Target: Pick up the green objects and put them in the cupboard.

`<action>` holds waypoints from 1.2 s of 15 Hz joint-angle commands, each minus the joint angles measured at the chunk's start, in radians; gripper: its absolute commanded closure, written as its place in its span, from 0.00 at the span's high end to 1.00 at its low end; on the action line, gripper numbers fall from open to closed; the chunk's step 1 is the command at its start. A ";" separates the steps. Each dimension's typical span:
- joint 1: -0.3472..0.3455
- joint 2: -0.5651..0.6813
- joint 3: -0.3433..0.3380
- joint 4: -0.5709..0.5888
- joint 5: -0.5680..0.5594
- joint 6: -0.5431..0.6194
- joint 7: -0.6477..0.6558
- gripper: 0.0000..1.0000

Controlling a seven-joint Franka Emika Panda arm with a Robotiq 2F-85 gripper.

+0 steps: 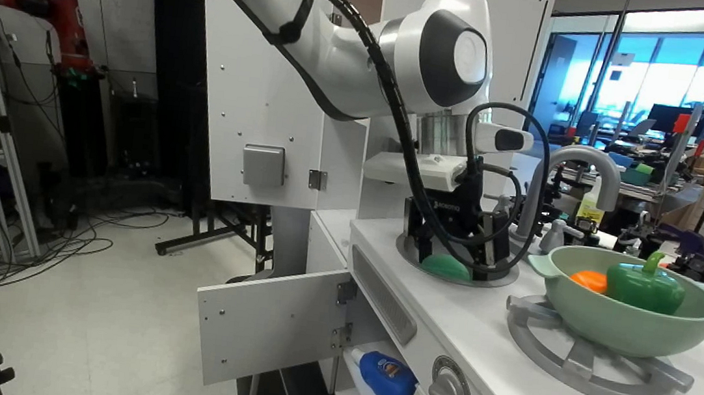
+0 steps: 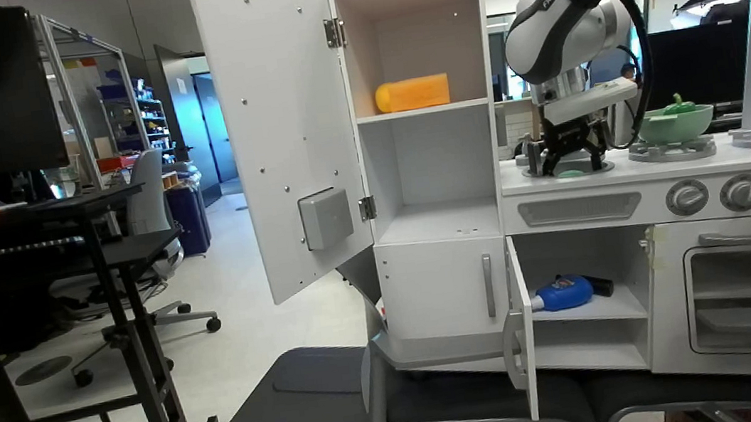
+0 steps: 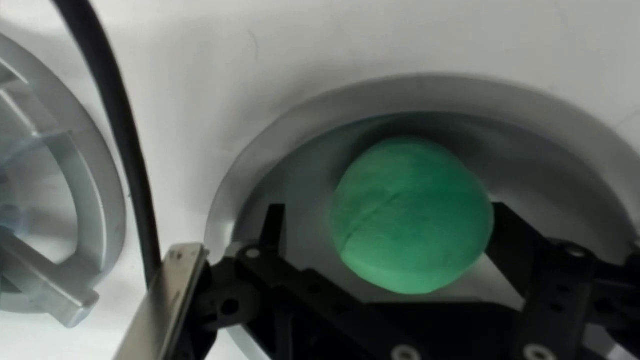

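Note:
A rounded green object (image 3: 412, 215) with a creased side lies in the grey round basin of the counter; in both exterior views only its top shows. My gripper (image 1: 453, 259) points straight down into the basin around it, fingers apart. In the wrist view the right finger (image 3: 517, 245) meets the object's edge, while a gap separates it from the left finger (image 3: 272, 225). Another green object, a bell pepper (image 1: 643, 287), sits in the pale green bowl (image 1: 623, 327). The cupboard (image 2: 380, 174) stands beside the counter with its white door (image 2: 294, 128) swung wide.
An orange box (image 2: 420, 92) with a yellow round end occupies the cupboard's upper shelf. Near the basin rise a grey faucet (image 1: 595, 159) and a burner ring (image 1: 607, 388) under the bowl. A lower door (image 1: 273, 326) juts out, with a blue bottle (image 2: 565, 293) inside.

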 commanded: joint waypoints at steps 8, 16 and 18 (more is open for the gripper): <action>-0.004 0.035 0.011 0.078 0.040 -0.056 -0.065 0.23; -0.018 -0.173 0.112 -0.051 0.111 -0.127 -0.335 0.03; -0.023 -0.263 0.121 -0.120 0.113 -0.140 -0.391 0.05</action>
